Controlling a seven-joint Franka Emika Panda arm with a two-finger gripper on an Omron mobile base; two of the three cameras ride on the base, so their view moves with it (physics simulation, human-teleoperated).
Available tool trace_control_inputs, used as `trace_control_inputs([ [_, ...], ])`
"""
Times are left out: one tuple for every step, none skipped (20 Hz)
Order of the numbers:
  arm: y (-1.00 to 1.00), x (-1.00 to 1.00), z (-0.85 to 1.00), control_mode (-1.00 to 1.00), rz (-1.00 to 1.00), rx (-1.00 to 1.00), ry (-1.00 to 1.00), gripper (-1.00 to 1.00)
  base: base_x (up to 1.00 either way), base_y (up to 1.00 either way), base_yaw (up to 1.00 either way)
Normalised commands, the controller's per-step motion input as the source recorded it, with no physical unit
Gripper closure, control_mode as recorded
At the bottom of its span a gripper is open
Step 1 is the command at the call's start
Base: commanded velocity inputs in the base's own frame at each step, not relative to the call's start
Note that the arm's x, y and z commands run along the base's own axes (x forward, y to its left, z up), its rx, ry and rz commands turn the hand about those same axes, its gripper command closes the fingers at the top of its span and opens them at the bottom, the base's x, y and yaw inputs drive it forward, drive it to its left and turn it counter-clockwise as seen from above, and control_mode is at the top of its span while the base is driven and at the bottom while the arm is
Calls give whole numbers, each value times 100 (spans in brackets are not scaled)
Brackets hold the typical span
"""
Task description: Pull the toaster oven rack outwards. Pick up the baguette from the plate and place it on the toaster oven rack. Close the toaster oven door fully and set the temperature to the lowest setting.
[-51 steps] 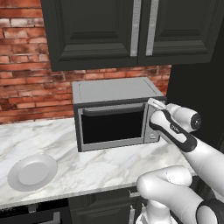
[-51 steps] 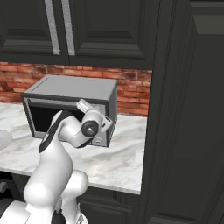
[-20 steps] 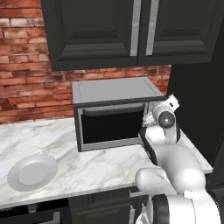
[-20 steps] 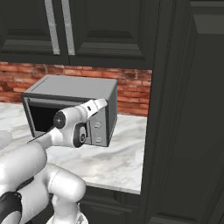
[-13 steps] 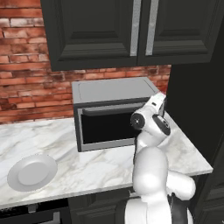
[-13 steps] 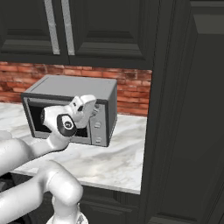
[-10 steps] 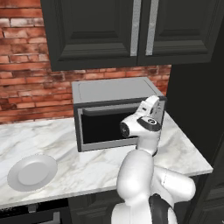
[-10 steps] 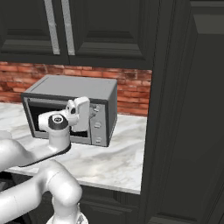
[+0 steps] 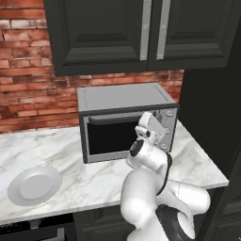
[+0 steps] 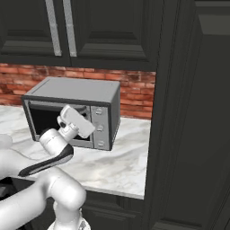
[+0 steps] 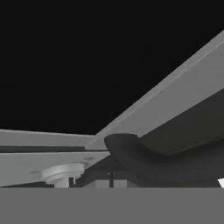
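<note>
I see gripper [image 9: 156, 128] fingers pressed together, holding nothing, at toaster oven [image 9: 123, 100] front, near 3 knobs [image 10: 99, 127]; plate [image 9: 34, 185] bare.

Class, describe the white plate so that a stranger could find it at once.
Start at the grey toaster oven standing on the marble counter before the brick wall. Look left and toward the counter's front edge: the plate lies there alone, round, white, raised-rimmed and bare.
</note>
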Motion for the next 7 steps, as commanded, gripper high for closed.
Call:
trace_control_inputs([
  [74, 0, 23, -100, -14, -63, -33, 100, 0, 0, 0],
  [68, 0, 24, -100, -13, -60, -34, 100, 0, 0, 0],
  [64, -5, 21, -100, -11, -54, -34, 100, 0, 0, 0],
  [62, -11, 11, -100, -6, -48, -27, 100, 0, 0, 0],
  [56, -15, 0, -100, 0, -33, -5, 100, 0, 0, 0],
  [36, 0, -5, -100, 0, -17, 0, 100, 0, 0, 0],
  [11, 0, -16, -100, 0, 0, 0, 100, 0, 0, 0],
])
